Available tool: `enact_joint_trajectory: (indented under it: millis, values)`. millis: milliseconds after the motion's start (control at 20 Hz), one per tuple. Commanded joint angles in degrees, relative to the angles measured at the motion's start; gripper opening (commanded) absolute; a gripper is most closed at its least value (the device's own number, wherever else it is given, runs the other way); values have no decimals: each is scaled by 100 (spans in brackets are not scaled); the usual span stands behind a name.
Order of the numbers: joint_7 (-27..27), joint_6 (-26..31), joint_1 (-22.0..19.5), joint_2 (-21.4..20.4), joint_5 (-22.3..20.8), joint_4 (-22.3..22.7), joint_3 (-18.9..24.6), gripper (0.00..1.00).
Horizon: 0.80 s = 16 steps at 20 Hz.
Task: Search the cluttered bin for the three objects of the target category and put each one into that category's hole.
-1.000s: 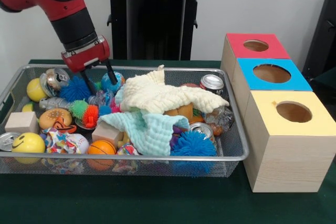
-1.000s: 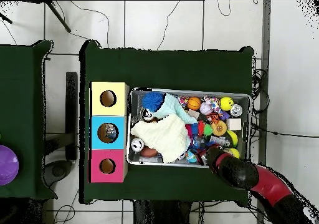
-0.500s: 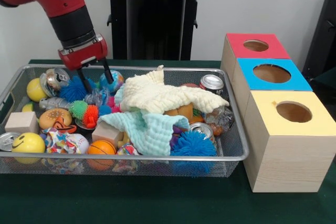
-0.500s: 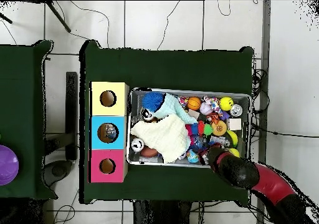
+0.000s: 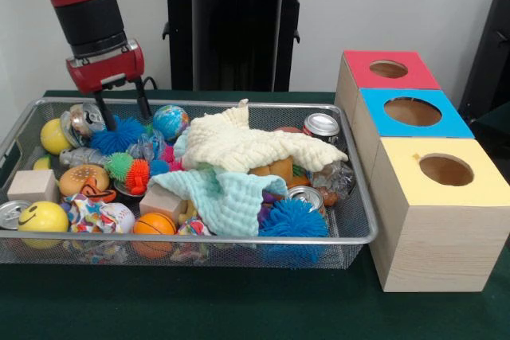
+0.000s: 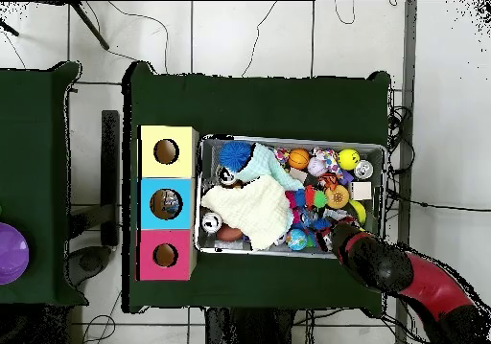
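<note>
While hanging above the far left corner of the silver wire-mesh bin point(image 5: 351, 232), black two-fingered end effector point(image 5: 122, 102) spread and empty, tips just over the spiky blue rubber ball point(image 5: 115, 134). Target category not told by anything visible; cannot tell which three things count. Further right, globe-printed ball point(image 5: 170, 121): light, smooth, likely to slip, best pinched across its widest part. Next, cream waffle-weave cloth point(image 5: 247, 145) and pale teal cloth point(image 5: 227, 197): soft, limp, covering other pieces, best gripped at a raised fold. Silver drink can point(image 5: 322, 126): stiff but thin-walled, best taken across the body. Rightmost, wooden boxes with red lid point(image 5: 388, 69), blue lid point(image 5: 412, 112), yellow lid point(image 5: 445, 171), each holed.
</note>
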Motion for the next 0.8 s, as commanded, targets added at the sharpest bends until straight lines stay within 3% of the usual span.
enact_joint_trajectory:
  millis: [50,250,400,600,800]
  values:
    - [859,480,54,-394,231,205,-190,100]
    - [1027,204,287,-147,163,140,-351,100]
    - [1323,-318,542,54,52,199,-542,100]
    - [1201,-174,655,347,154,-13,-582,100]
    - [1214,-378,647,779,221,-83,-600,100]
